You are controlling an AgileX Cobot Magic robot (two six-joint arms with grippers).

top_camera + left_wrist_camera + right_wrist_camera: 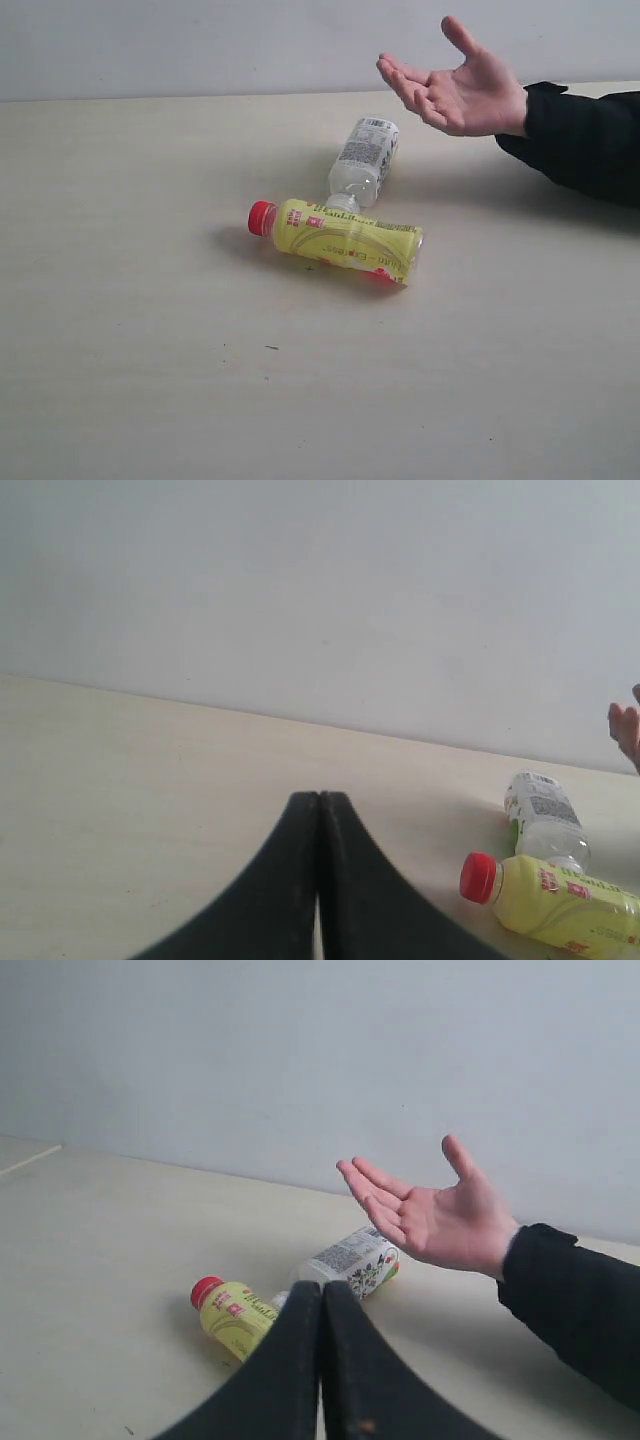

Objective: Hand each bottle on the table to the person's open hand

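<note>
Palm up and fingers spread, the person's open hand (460, 90) is hovering in the upper right of the exterior frame, gripping nothing. Its wrist is disappearing into a black sleeve (585, 140) that is reaching in from the right edge. Below and to the left of it, just above the frame's centre, the white-and-green labelled bottle (366, 160) is lying on its side. Its white cap is pointing toward the lower edge and meeting, or all but meeting, the flank of the yellow-labelled bottle (345, 241). That bottle is lying on its side at centre frame, its red cap pointing left and its base slanting slightly down to the right. Both are resting on the table (150, 350), which is filling the frame below a pale grey wall (200, 40). In the wrist views, the left gripper (319, 798) and the right gripper (321, 1286) are each showing black fingers pressed together with nothing between them, apart from both bottles.
</note>
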